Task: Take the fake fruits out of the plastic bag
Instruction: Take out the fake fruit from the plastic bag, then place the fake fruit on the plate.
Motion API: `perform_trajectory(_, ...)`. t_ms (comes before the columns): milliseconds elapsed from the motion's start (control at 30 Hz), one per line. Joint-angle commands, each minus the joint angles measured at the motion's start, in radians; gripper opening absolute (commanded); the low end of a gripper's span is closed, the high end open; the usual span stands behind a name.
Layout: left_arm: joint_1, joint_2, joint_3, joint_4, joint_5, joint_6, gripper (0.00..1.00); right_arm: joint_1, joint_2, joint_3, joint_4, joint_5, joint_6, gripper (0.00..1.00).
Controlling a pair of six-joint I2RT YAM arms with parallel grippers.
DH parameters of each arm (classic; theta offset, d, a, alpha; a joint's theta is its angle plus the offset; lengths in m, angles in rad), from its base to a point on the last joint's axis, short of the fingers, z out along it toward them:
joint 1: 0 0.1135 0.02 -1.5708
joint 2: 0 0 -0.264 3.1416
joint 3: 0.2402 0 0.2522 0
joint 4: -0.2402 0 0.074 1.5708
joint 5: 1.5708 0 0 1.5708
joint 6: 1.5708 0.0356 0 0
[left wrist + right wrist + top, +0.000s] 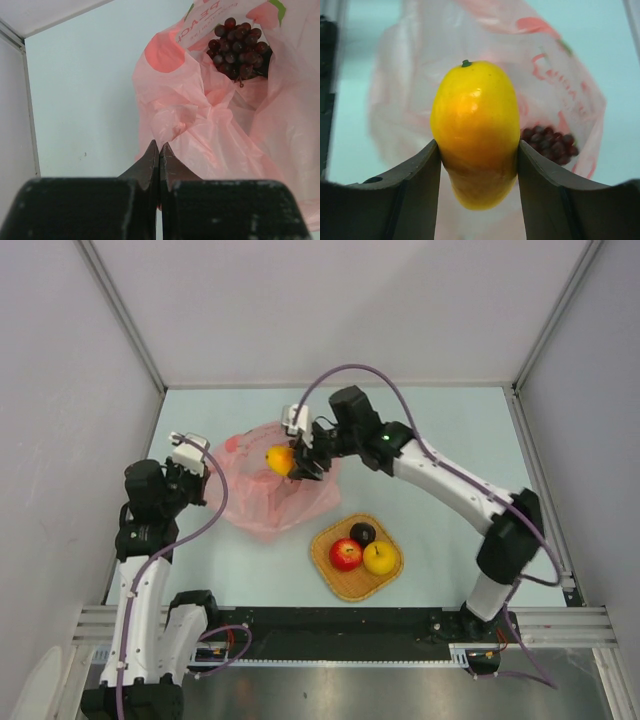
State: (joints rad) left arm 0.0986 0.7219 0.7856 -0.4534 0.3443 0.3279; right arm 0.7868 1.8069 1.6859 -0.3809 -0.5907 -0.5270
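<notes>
**Above the bag, a mango in the right fingers**

Over the open top of the plastic bag (262,508) (200,125) (555,65) we see the orange-yellow mango (280,459) (475,135), lifted clear of the plastic. The right fingers (303,468) (427,165) are clamped on it, one on each flank, with its green stem end pointing away from the wrist camera.

Inside the bag, the dark purple grape bunch (239,50) (550,145) lies against the pink plastic, which is thin, crumpled and printed with red lettering. The bag sits on the pale tabletop (450,440), left of centre.

At the bag's left edge we find the left fingers (200,465) (152,160), pressed tip to tip right at the plastic. We cannot tell whether a fold of the bag is caught between them.

Just beside the bag, toward the near right, stands the woven tray (323,552), set corner-on to us. It holds three fruits close together: the red apple (346,554) on the left, the yellow round fruit (380,558) on the right, and a dark plum (362,533) behind them, touching or almost touching both. The right arm arches over the tabletop from its base at the near right to reach the bag.
</notes>
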Motion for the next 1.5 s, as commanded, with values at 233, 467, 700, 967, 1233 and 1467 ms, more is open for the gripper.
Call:
perform_trajectory(233,0.004,0.033,0.017,0.045,0.024,-0.052,0.00,0.049,-0.489,-0.462,-0.285,0.018,0.003,0.16)
perform_trajectory(467,0.004,0.060,0.004,0.012,0.050,-0.052,0.00,0.227,-0.655,-0.713,-0.300,0.114,-0.177,0.16)
perform_trajectory(700,0.004,0.050,-0.005,-0.022,0.081,-0.058,0.00,0.348,-0.704,-0.818,-0.224,0.189,-0.044,0.16)
perform_trajectory(967,0.004,-0.012,-0.071,-0.033,0.090,-0.056,0.00,0.416,-0.686,-0.891,-0.084,0.452,0.012,0.17)
perform_trajectory(1233,0.004,-0.047,-0.115,-0.018,0.108,-0.069,0.00,0.477,-0.669,-0.928,-0.015,0.503,0.039,0.22)
perform_trajectory(1467,0.004,-0.050,-0.131,-0.001,0.102,-0.055,0.00,0.494,-0.655,-0.983,-0.010,0.508,0.019,0.23)
